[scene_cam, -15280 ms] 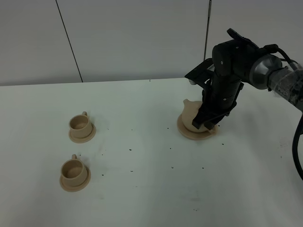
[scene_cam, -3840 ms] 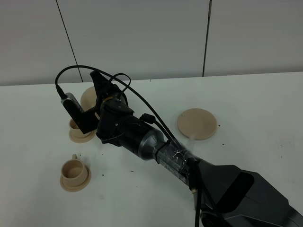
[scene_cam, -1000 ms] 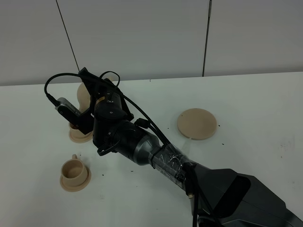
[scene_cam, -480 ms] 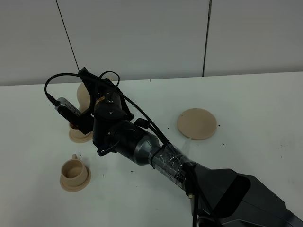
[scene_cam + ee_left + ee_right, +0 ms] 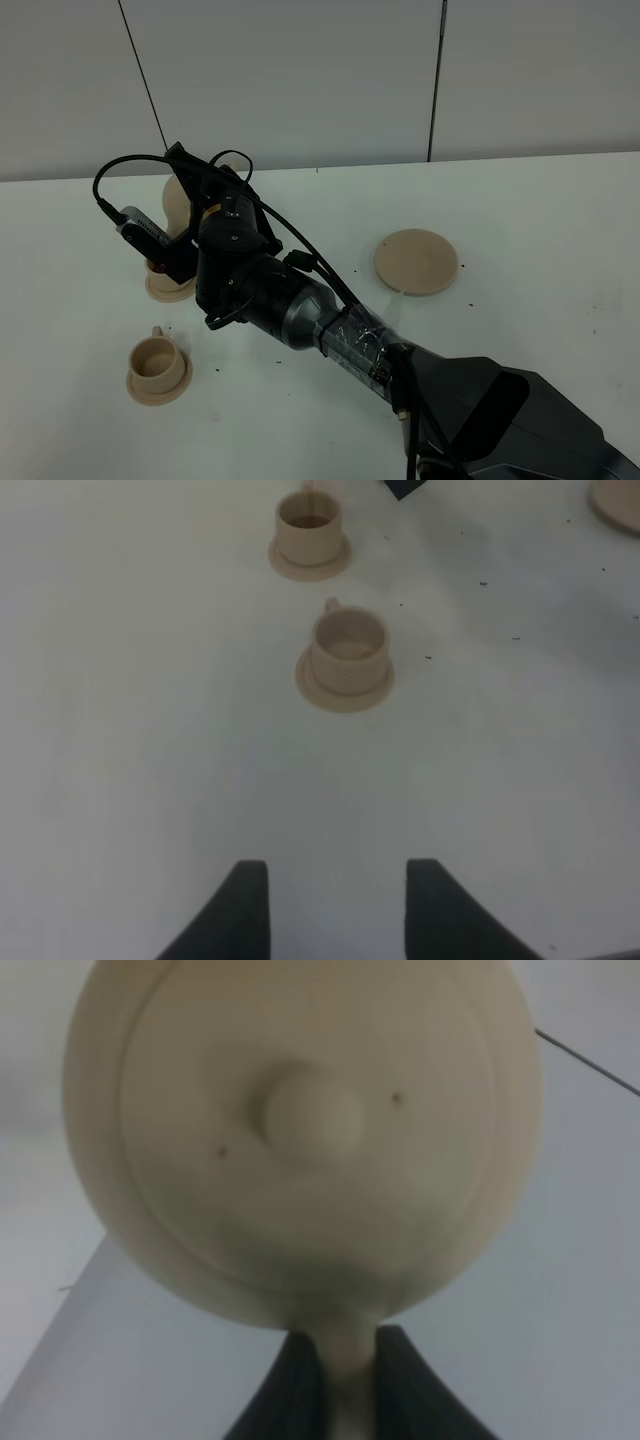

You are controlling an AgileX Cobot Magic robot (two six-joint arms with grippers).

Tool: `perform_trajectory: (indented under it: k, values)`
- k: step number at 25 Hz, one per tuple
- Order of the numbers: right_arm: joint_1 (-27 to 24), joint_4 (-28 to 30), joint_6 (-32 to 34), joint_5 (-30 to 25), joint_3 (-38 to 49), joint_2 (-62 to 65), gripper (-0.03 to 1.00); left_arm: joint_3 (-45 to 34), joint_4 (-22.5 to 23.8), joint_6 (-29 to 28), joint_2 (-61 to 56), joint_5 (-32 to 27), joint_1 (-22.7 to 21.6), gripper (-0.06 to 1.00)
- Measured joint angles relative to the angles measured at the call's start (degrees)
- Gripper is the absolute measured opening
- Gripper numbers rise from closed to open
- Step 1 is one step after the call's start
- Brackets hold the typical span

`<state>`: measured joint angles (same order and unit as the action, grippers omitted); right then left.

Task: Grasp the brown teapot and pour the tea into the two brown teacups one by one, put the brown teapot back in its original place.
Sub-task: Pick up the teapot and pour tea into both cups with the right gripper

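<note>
My right gripper [image 5: 208, 200] reaches across to the left and is shut on the loop handle of the brown teapot [image 5: 177, 200]. It holds the teapot tipped in the air above the far teacup, whose saucer [image 5: 165, 287] shows under the arm. The right wrist view shows the teapot's lid and knob [image 5: 310, 1110] face on, with the fingers [image 5: 300, 1385] clamped on the handle. The near teacup [image 5: 157, 362] stands on its saucer. The left wrist view shows the far teacup [image 5: 310, 530] and the near teacup [image 5: 348, 655]. My left gripper [image 5: 335, 910] is open and empty. The wide tan saucer [image 5: 417, 262] is bare.
The white table [image 5: 520, 220] meets a grey panelled wall at the back. Small dark specks lie scattered on the table. My right arm's dark body and cables [image 5: 280, 300] stretch from the lower right across the table's middle.
Over the last second nothing visibly moves. Since about four seconds ago the right arm has shifted a little left and the teapot is tipped further over the far cup.
</note>
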<state>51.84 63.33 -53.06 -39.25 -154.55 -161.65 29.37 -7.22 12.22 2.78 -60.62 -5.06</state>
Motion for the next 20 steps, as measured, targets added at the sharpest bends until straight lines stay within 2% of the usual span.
perform_trajectory:
  k: [20]
  values:
    - [0.06,0.12,0.05,0.44,0.0,0.0,0.09,0.0,0.0,0.0,0.0,0.0,0.0,0.39]
